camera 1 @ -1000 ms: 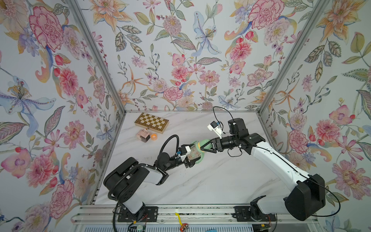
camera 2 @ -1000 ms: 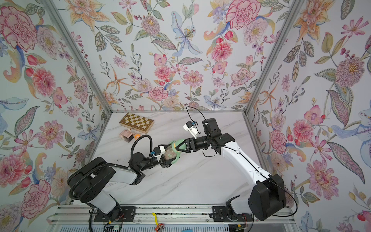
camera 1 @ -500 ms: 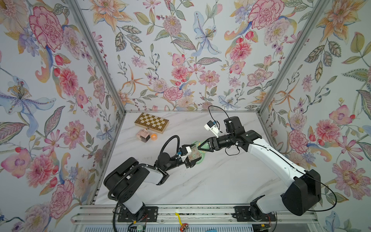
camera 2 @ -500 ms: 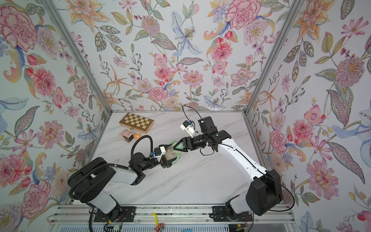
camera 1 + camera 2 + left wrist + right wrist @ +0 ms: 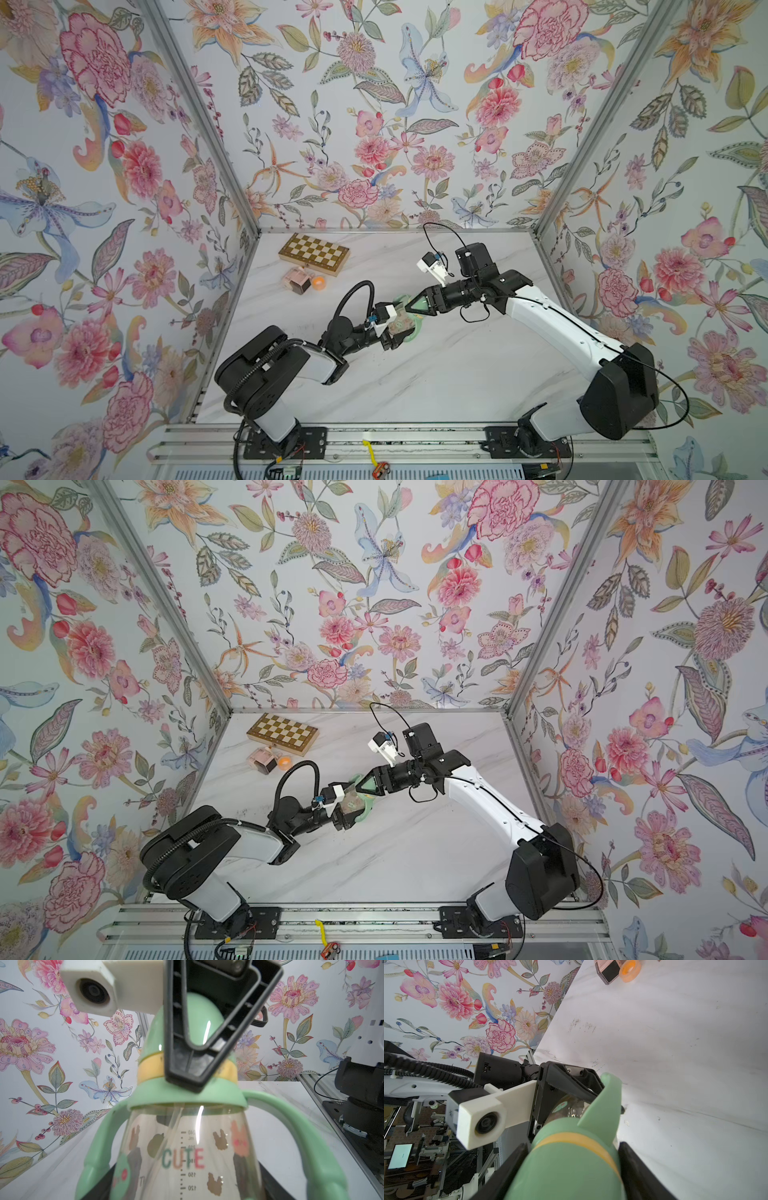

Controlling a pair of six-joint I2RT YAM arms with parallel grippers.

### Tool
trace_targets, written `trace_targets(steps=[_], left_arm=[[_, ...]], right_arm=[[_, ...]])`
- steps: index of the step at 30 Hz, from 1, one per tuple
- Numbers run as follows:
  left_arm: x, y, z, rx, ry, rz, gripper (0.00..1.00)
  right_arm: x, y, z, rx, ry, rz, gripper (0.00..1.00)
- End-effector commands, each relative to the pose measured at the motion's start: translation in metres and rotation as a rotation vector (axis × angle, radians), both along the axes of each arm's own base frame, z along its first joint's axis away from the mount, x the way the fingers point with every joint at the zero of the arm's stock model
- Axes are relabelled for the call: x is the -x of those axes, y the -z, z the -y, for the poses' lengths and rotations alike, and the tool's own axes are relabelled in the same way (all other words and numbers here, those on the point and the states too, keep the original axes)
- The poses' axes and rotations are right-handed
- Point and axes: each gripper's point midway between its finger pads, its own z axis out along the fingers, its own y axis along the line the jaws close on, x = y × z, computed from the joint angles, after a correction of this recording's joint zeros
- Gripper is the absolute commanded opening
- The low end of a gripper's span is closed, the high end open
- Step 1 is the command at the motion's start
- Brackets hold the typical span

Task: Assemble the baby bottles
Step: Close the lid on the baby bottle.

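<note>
- The left gripper [image 5: 558,1101] had its jaws clamped on the lower part of the clear bottle body [image 5: 187,1157].
- The jaws of the right gripper [image 5: 573,1147] stood one on each side of the pale green dome cap [image 5: 566,1172], very close against it. I could not tell if they pressed it or only flanked it.
- The dome cap sat on the yellow collar [image 5: 149,1070]. Under the collar, the pale green handle ring [image 5: 166,1093] sat on the neck of the bottle body, and its two curved handles went down along both sides.
- On the bottle body I read the word "CUTE", and I saw a measuring scale and small animal prints.
- The bottle was between the two grippers, over the white marble table [image 5: 415,374], with its cap end toward the right arm. I could not tell if a handle touched the table.
- From the chessboard [image 5: 313,253], the bottle was well apart, toward the arm bases and a little toward the right arm's side.
- The pink-and-brown cube bottle [image 5: 297,280] lay just beside the chessboard, on the side that faces the arm bases, and a small orange roll [image 5: 319,283] lay just beside the cube bottle.
</note>
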Motion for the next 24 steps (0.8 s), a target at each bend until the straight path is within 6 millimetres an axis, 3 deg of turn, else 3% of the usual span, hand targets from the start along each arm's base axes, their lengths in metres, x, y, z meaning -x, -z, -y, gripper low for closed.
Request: trace_targets(steps=[1,3,7,11,13,15,17,24], left_arm=[[0.025,-0.111,-0.011,0.287,-0.005,0.385,0.00],[0.023,-0.112,-0.011,0.289,-0.024,0.397,0.00],[0.021,-0.121,-0.016,0.305,-0.065,0.420,0.00],[0.013,-0.119,-0.021,0.311,-0.117,0.391,0.00],[0.008,-0.109,-0.020,0.298,-0.129,0.356,0.20],[0.002,-0.100,-0.018,0.287,-0.149,0.324,0.31],[-0.002,-0.090,-0.016,0.273,-0.160,0.296,0.48],[-0.015,-0.050,0.000,0.221,-0.156,0.177,0.84]], right_arm=[[0.043,0.045,-0.015,0.078,-0.089,-0.183,0.66],[0.058,0.048,-0.026,0.086,-0.132,-0.189,0.67],[0.062,0.057,-0.027,0.098,-0.130,-0.224,0.67],[0.059,0.052,-0.025,0.126,-0.104,-0.203,0.54],[0.055,0.053,-0.019,0.168,-0.068,-0.192,0.47],[0.056,0.053,-0.017,0.186,-0.059,-0.183,0.44],[0.057,0.053,-0.015,0.196,-0.045,-0.175,0.40],[0.047,0.064,0.003,0.313,0.057,-0.148,0.32]])
